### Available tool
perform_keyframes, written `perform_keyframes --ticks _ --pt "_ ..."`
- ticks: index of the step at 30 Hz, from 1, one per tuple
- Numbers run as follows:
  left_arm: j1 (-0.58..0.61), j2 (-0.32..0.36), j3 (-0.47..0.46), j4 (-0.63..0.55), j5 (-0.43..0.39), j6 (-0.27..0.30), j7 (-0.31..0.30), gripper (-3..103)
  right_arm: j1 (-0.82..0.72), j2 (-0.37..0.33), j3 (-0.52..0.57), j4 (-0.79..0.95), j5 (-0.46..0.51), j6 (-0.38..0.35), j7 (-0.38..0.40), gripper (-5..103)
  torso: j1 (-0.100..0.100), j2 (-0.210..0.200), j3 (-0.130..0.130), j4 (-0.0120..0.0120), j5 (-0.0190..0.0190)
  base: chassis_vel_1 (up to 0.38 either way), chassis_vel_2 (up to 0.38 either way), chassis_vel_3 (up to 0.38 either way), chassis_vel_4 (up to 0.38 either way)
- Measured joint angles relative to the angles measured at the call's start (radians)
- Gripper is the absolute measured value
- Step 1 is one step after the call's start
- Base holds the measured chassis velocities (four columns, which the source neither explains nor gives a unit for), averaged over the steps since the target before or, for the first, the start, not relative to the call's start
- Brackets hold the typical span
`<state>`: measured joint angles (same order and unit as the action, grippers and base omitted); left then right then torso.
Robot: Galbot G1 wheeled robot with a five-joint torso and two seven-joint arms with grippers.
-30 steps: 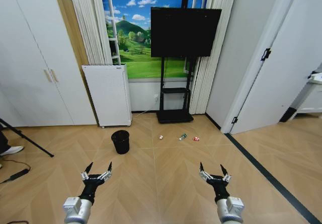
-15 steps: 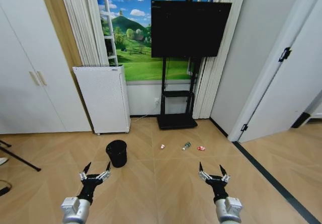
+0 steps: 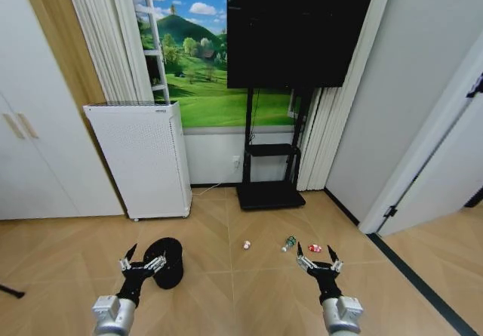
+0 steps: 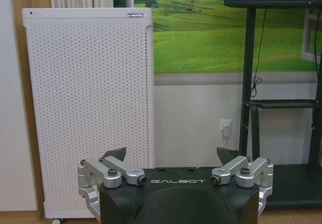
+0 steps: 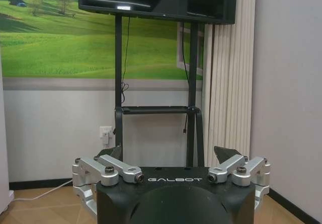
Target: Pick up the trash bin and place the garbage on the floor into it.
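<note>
Your camera has advanced; the trash bin (image 3: 166, 261) now sits just beyond the left gripper (image 3: 142, 258); both it and the right gripper (image 3: 318, 257) stay spread wide, empty.

**A furnished room in a home, or a mock-up of one**

I'm looking into a domestic-style room. My landmark is the big black television (image 3: 299, 34) on its stand. Behind it hangs a meadow-and-sky mural (image 3: 185, 57) framed by pale curtains (image 3: 102, 38). Left of it stands a tall white perforated appliance (image 3: 139, 158), then white cupboard doors (image 3: 30, 140). Below it runs herringbone parquet floor (image 3: 249, 298); right of it, a white door (image 3: 445, 162).
</note>
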<state>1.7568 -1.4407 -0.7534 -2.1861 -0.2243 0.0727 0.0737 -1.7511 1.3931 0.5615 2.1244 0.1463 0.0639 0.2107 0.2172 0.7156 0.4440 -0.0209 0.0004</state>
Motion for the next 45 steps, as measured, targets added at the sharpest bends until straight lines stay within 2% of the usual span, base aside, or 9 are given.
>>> perform_keyframes --ticks 2,4,16,22,31,45 --pt "0.000 0.000 0.000 0.000 0.000 0.000 0.000 98 0.001 0.000 0.000 0.000 0.000 0.001 0.000 100 0.000 0.000 0.000 0.0001 -0.0013 -0.376 0.358 0.352 -0.336" --pt "-0.001 0.000 0.000 -0.001 0.000 0.000 0.000 98 0.004 -0.001 -0.001 -0.002 0.001 0.013 -0.002 100 0.000 0.000 0.000 0.0001 0.0000 -0.351 0.352 0.353 -0.343" --pt "-0.002 -0.009 0.001 0.001 0.010 0.002 -0.004 98 0.009 -0.002 -0.005 -0.021 0.001 0.061 -0.020 100 0.000 0.000 0.000 0.0000 -0.0001 -0.352 0.350 0.352 -0.352" --pt "-0.003 -0.014 -0.006 0.014 0.038 -0.025 -0.014 100 0.009 -0.006 -0.005 -0.025 0.001 0.071 -0.020 100 0.001 0.000 0.000 0.0002 -0.0002 -0.287 0.288 0.257 -0.258" --pt "-0.006 -0.019 -0.009 0.022 0.038 -0.033 -0.016 100 0.008 -0.003 -0.012 -0.031 -0.001 0.074 -0.027 100 -0.001 -0.002 -0.001 -0.0002 -0.0006 -0.053 0.046 -0.001 -0.008" --pt "0.004 -0.037 -0.011 0.022 0.022 -0.034 -0.018 100 0.007 0.001 -0.018 -0.040 -0.008 0.085 -0.032 100 -0.026 -0.064 -0.036 0.0002 -0.0004 0.012 -0.011 -0.012 0.013"
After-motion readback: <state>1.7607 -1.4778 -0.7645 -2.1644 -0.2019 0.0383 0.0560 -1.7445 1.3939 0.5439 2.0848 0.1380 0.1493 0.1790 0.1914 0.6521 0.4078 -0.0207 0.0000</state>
